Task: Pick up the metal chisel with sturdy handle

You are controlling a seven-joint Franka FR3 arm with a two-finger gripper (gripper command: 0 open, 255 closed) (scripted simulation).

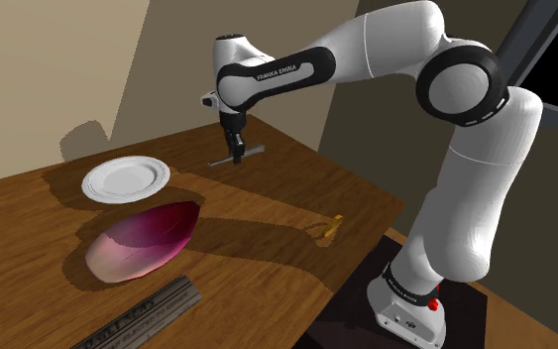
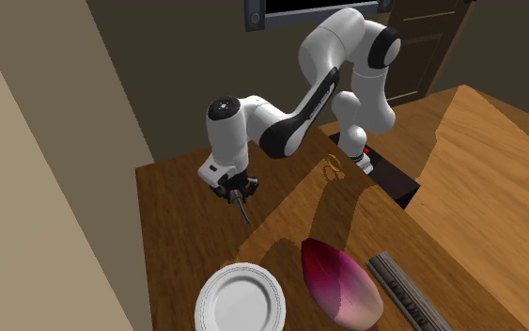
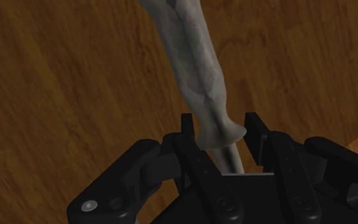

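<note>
1. Table [image 1: 267, 208] of brown wood runs across the shoulder view from the left edge to the lower middle. In the second exterior view [image 2: 178, 207] it fills the centre and bottom.
2. White arm [image 1: 475, 188] rises at the right of the shoulder view and bends over to the upper middle. In the second exterior view [image 2: 281, 127] it comes down from the top centre towards the middle left.
3. Dark stand [image 1: 356, 297] sits at the lower right of the shoulder view, against the table's edge.
4. Purple-red leaf-shaped thing [image 1: 143, 241] with a pale end lies at the lower left of the shoulder view, and at the bottom centre of the second exterior view [image 2: 339, 282].
5. White plate [image 1: 125, 178] lies at the left of the shoulder view, just above the leaf-shaped thing.
6. Grey ridged bar [image 1: 138, 317] lies at the bottom left edge of the shoulder view.
7. Grey chisel [image 1: 255, 151] is at the upper middle of the shoulder view, near the table's far edge and crosswise under the hand. In the wrist view its handle [image 3: 193, 57] stretches away from the fingers over the wood. Whether it rests on the table or hangs just above it cannot be told.
8. Black gripper [image 1: 235, 151] points down. In the wrist view [image 3: 220, 124] its fingers [image 3: 187, 130] are clamped on the flared end of the chisel's handle, one on each side, with the thin shaft running back between them.
9. Small yellow thing [image 1: 334, 226] lies right of centre in the shoulder view, near the table's edge.
</note>
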